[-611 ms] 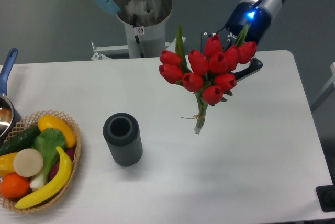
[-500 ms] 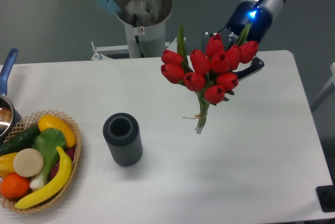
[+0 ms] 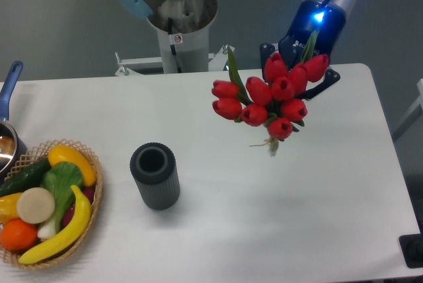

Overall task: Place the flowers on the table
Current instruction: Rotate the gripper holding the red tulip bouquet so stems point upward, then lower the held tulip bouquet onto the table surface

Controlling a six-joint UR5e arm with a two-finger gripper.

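The flowers (image 3: 271, 94), a bunch of red tulips with green stems tied with twine, hang in the air above the right part of the white table (image 3: 264, 217). The stem ends (image 3: 271, 147) point down toward the table and are clear of it. My gripper (image 3: 301, 71) is behind the blooms and shut on the flowers; its black fingers (image 3: 324, 84) show at the right of the bunch, the rest is hidden by the tulips.
A dark grey ribbed vase (image 3: 154, 175) stands upright left of centre. A wicker basket (image 3: 86, 230) of fruit and vegetables sits at the front left. A pot with a blue handle (image 3: 9, 84) is at the left edge. The robot base (image 3: 180, 25) stands at the back.
The gripper has carried the flowers to the right and tilted them more, so the stem ends now sit higher and further right.
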